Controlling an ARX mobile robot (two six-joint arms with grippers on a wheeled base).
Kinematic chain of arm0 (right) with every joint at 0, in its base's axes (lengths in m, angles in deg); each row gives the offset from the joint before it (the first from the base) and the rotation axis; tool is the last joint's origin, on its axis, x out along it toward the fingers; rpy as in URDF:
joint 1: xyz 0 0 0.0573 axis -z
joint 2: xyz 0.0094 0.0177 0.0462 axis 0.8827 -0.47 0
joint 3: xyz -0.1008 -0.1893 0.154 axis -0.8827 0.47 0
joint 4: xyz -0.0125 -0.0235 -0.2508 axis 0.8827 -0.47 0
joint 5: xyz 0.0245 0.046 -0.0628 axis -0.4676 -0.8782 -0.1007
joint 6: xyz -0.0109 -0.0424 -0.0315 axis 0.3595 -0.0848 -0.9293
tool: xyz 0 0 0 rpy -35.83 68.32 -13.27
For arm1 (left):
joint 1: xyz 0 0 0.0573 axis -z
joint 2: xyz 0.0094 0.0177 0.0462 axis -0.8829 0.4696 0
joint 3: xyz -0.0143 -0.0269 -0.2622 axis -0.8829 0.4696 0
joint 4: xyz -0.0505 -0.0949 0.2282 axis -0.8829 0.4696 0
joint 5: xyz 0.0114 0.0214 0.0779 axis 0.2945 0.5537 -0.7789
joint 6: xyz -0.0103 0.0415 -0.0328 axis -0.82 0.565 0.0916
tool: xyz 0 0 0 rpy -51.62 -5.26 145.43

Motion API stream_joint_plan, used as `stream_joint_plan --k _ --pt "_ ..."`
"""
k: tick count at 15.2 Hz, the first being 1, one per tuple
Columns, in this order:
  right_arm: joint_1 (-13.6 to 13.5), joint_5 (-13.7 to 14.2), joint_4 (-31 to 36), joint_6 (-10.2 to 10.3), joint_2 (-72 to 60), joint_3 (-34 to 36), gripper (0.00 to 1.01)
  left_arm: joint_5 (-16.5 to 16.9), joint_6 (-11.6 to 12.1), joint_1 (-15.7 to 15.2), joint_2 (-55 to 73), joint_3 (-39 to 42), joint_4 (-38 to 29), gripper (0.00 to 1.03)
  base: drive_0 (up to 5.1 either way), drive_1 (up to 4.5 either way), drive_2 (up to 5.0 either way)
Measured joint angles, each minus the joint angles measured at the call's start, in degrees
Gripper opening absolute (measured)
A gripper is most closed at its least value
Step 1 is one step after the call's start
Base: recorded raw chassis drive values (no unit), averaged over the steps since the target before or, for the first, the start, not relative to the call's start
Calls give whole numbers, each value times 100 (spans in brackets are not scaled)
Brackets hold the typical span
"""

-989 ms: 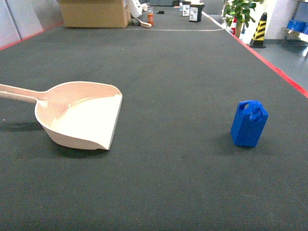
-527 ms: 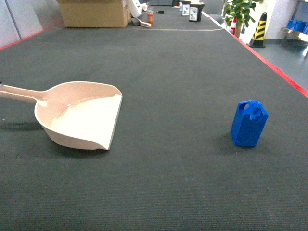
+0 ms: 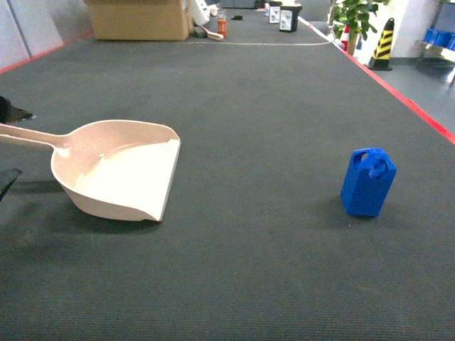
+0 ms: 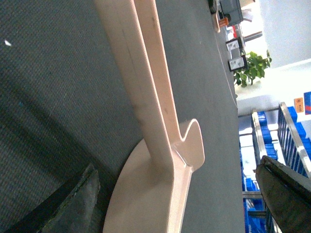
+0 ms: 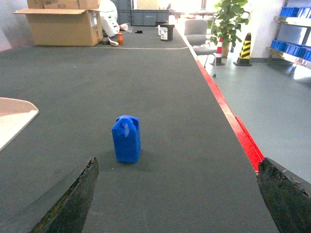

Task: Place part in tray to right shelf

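a: where does everything sit?

b: the part [image 3: 367, 182] stands upright near the counter's [image 3: 242, 270] right edge, well apart from the tray [image 3: 117, 168], which lies flat toward the left edge with its lip facing the part. nothing is in the tray yet.

a: and the hands?

b: the left hand [image 4: 180, 194] straddles the tray's handle [image 4: 146, 82], its 2 fingers [image 4: 73, 199] apart on either side, not clamped. the right hand [image 5: 177, 194] is spread wide too, still short of the part and not lined up with it and holding nothing.

a: what could go wrong?

b: the part is tall on a small base, so i judge that a finger clipping it during the approach could topple it or knock it toward the red edge strip [image 5: 233, 126]. on the left, pinching the long handle far from the scoop could let the tray sag or twist when lifted.
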Motion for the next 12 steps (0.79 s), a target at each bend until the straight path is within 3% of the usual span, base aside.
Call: stream_joint_plan --k 6,12 --pt "0 0 0 0 0 0 98 -127 -210 -229 975 -1209 131 98 0 0 0" --pt "0 2 0 0 0 0 98 144 -245 -273 1648 -2081 238 98 0 0 0"
